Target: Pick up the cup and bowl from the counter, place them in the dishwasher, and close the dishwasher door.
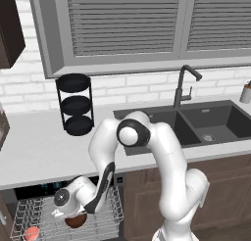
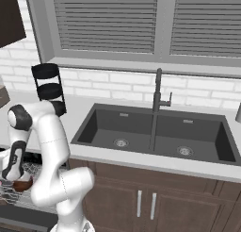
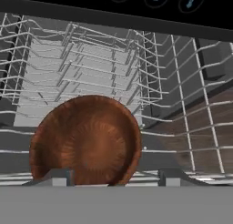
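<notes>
The reddish-brown bowl (image 3: 86, 141) lies tilted in the silver wire rack (image 3: 91, 68) of the dishwasher (image 1: 44, 187), its hollow facing the hand camera. My gripper (image 3: 114, 178) hangs just over the bowl (image 1: 76, 220) with its fingertips (image 3: 59, 177) spread wide, so it is open. One tip overlaps the bowl's lower rim and the other stands clear to the side. The cup (image 1: 31, 232), coral-pink all over, sits in the rack's front left corner. In the right base view the bowl (image 2: 22, 184) shows under the hand, above the lowered dark dishwasher door (image 2: 28, 220).
The grey-white counter (image 1: 39, 147) carries a black three-tier stand (image 1: 75, 105) and the dark double sink (image 1: 196, 122) with its faucet (image 1: 184, 85). Brown cabinets (image 2: 150, 198) stand to the right of the dishwasher. Rack tines rise close around the hand.
</notes>
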Controlling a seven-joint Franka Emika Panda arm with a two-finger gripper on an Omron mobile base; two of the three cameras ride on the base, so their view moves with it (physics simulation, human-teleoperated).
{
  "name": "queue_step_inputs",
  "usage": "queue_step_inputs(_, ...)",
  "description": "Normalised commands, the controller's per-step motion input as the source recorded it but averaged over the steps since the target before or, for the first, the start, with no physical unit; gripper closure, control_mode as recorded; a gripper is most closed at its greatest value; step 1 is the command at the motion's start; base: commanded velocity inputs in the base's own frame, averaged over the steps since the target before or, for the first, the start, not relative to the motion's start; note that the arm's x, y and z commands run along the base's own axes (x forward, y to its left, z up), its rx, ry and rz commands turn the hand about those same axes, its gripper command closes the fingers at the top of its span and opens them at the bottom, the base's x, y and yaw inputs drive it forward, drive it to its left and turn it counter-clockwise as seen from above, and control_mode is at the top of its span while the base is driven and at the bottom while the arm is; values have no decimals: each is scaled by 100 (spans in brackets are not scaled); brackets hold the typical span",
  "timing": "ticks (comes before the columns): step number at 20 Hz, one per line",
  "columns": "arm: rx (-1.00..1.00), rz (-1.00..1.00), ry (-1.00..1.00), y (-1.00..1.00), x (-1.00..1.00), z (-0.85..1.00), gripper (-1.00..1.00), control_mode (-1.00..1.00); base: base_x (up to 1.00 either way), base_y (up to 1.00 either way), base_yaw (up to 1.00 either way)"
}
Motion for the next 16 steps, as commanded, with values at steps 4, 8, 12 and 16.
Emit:
queue_step_inputs(4, 14, 1, 2, -13, -29, 56, -100, -100, 0, 0, 0)
queue_step_inputs(8, 33, 7, 2, -31, -48, 88, -100, -100, 0, 0, 0)
queue_step_inputs(12, 18, 11, 4, -19, -69, 71, -100, -100, 0, 0, 0)
queue_step_inputs(16, -3, 12, 42, 0, -46, 63, -100, -100, 0, 0, 0)
